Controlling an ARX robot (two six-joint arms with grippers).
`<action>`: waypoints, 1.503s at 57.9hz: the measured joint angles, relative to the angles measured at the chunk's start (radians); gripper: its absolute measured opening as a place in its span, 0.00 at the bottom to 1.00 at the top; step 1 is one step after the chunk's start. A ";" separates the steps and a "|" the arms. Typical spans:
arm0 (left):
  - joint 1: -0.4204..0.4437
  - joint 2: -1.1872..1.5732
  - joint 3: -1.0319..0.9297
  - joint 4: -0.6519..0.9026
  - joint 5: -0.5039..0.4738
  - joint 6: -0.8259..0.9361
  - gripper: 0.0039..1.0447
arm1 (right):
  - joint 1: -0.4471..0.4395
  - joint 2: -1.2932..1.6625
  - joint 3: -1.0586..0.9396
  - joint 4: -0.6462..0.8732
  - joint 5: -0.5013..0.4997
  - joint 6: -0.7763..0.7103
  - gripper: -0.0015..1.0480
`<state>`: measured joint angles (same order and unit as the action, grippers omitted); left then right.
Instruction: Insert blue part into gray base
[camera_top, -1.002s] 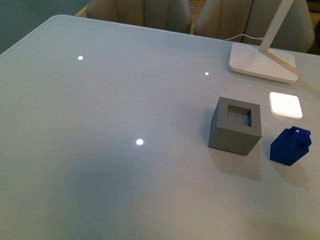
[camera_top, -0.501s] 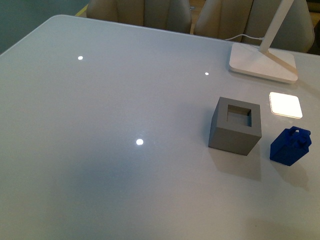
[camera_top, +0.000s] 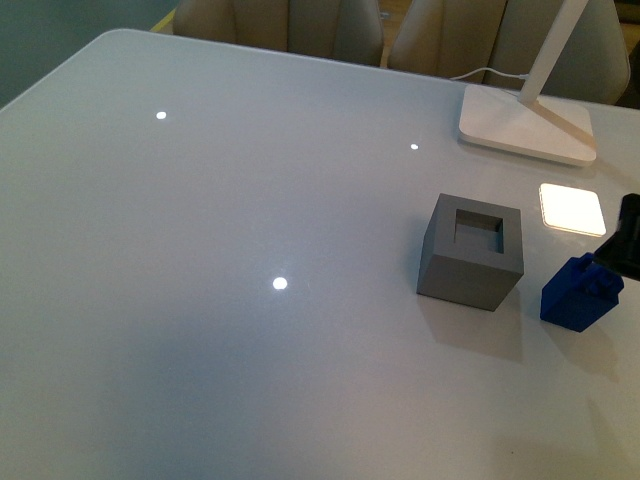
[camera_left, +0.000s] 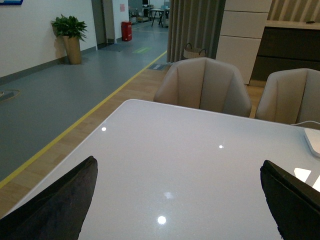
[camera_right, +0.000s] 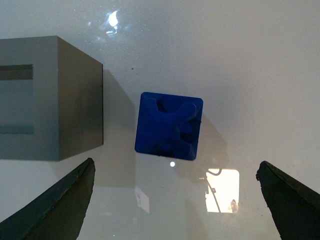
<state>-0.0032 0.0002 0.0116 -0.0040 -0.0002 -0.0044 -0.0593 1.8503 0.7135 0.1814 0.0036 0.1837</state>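
The gray base (camera_top: 470, 252) stands on the white table (camera_top: 250, 250) at the right, its square hole facing up. The blue part (camera_top: 579, 292) lies just right of it, apart from it. A black piece of my right gripper (camera_top: 624, 245) shows at the right edge, above the blue part's far end. In the right wrist view the blue part (camera_right: 169, 125) lies beside the gray base (camera_right: 47, 97), between and ahead of the open, empty right gripper (camera_right: 177, 200). My left gripper (camera_left: 177, 200) is open and empty over bare table, far from both objects.
A white lamp foot (camera_top: 527, 125) with a slanted stem and cord stands at the back right. A bright square light patch (camera_top: 571, 209) lies behind the blue part. Beige chairs (camera_left: 202, 92) stand beyond the far table edge.
My right gripper has come into the front view at the right edge, above the blue part. The gray base and blue part have not moved.
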 joint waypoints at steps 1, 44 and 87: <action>0.000 0.000 0.000 0.000 0.000 0.000 0.93 | 0.001 0.021 0.013 0.000 0.006 0.001 0.91; 0.000 0.000 0.000 0.000 0.000 0.000 0.93 | 0.047 0.280 0.231 -0.077 0.046 0.093 0.79; 0.000 0.000 0.000 0.000 0.000 0.000 0.93 | 0.144 -0.077 0.202 -0.252 0.042 0.161 0.43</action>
<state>-0.0032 0.0002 0.0120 -0.0040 -0.0002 -0.0044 0.0849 1.7733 0.9157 -0.0708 0.0452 0.3443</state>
